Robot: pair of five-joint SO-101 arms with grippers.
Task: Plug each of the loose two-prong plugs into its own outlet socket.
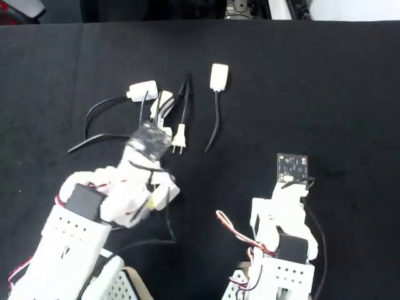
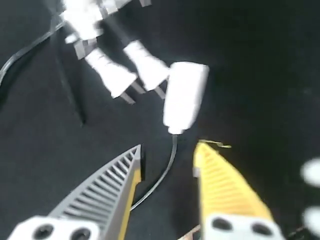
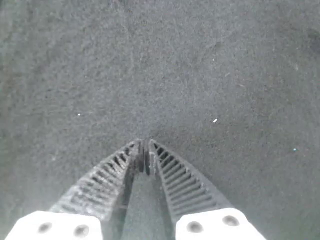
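While the left claw [image 2: 169,146] gapes empty near a socket [image 2: 185,97] and two plugs [image 2: 112,76], the right claw [image 3: 145,146] is closed; nothing held.

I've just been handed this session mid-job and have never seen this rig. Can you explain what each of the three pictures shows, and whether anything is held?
These are two small robot arms at a table covered in black cloth: the left arm and the right arm. The high view looks down on both. The other two pictures come from a camera on each arm's wrist, looking along its pincer. The left pincer is open and holds nothing. Just ahead of it lie a white outlet socket on a black cord and two white two-prong plugs. In the high view, another socket lies apart from that cluster. The right pincer is shut on nothing, over bare cloth.
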